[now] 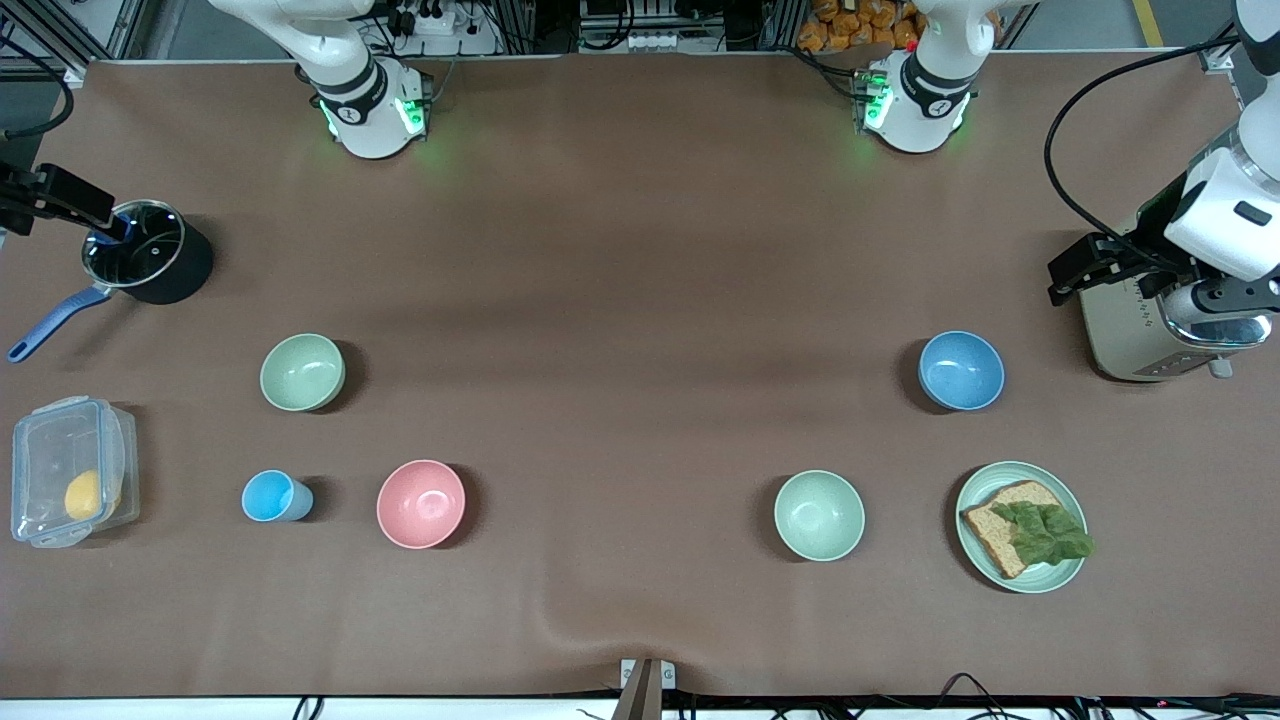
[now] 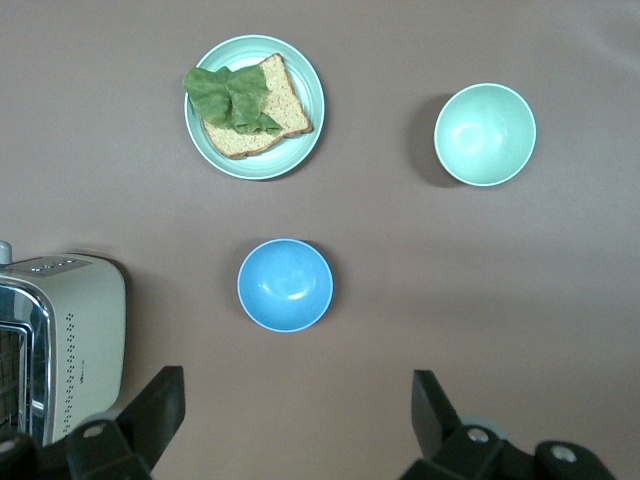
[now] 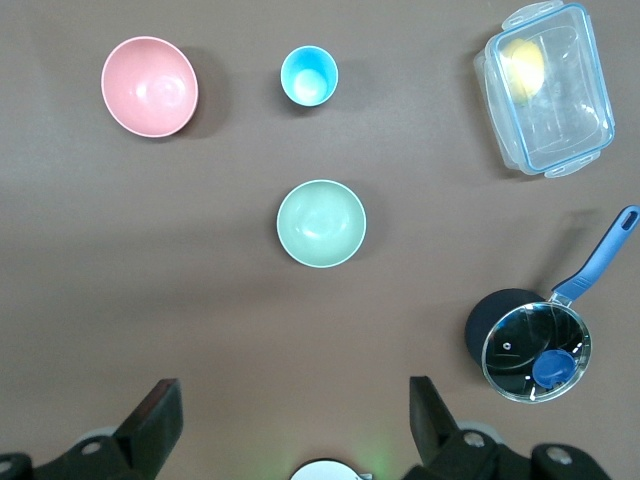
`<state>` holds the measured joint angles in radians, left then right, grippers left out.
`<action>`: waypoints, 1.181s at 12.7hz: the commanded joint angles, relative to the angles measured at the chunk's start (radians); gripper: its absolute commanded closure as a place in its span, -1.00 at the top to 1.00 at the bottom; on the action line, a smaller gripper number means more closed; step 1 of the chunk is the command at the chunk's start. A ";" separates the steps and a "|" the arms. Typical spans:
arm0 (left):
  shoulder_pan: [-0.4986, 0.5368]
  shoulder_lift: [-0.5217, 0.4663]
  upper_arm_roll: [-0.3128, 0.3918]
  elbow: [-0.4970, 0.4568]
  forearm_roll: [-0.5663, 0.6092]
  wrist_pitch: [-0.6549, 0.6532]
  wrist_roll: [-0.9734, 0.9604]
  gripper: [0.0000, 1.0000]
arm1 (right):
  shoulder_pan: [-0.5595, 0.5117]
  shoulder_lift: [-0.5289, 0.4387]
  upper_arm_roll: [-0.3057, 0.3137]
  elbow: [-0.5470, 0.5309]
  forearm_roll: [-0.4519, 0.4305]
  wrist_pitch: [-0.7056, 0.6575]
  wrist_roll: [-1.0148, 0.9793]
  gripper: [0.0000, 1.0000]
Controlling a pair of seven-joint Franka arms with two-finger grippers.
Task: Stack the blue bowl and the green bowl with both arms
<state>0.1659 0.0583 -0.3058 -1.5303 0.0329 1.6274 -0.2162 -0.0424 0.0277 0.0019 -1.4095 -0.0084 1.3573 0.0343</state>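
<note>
Now, both arms wait high over their ends of the table.
Left gripper (image 2: 290,425): up in the air over the toaster end, fingers (image 2: 160,405) spread wide, nothing between them.
Right gripper (image 3: 290,425): up over the pot end, fingers (image 3: 155,415) just as wide, holding nothing.
Blue bowl (image 1: 961,371): upright on the cloth toward the left arm's end, beside the toaster (image 1: 1135,330), farther from the front camera than the plate (image 1: 1021,527).
Green bowl (image 1: 302,372): upright toward the right arm's end, well apart from the blue bowl, farther from the front camera than the cup (image 1: 274,496) and the pink bowl (image 1: 421,504).
Mint bowl (image 1: 819,515): beside the plate, nearer the front camera than the blue bowl.
Plate: carries bread (image 1: 1008,520) with a lettuce leaf (image 1: 1045,532) on top.
Pot (image 1: 145,252): glass lid on, blue handle, farther back than the green bowl.
Box (image 1: 70,470): clear, at the table's edge, something yellow (image 1: 84,494) inside.
</note>
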 commanded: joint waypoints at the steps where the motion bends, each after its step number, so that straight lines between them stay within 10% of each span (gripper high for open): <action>1: 0.009 -0.005 -0.003 0.015 -0.008 -0.037 0.028 1.00 | 0.012 -0.020 -0.003 -0.005 -0.005 -0.007 0.016 1.00; 7: 0.015 0.124 0.010 -0.054 0.030 0.000 0.029 1.00 | 0.016 -0.025 0.001 -0.012 -0.005 -0.003 0.016 1.00; 11: 0.073 0.124 0.007 -0.380 0.074 0.416 0.029 1.00 | 0.016 0.000 0.001 -0.115 -0.005 0.112 0.016 1.00; 15: 0.093 0.183 0.008 -0.471 0.079 0.534 0.031 1.00 | 0.015 0.127 0.001 -0.214 -0.005 0.264 -0.002 1.00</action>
<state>0.2502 0.2497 -0.2903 -1.9595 0.0945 2.1295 -0.2005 -0.0343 0.0819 0.0056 -1.6133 -0.0083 1.5814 0.0333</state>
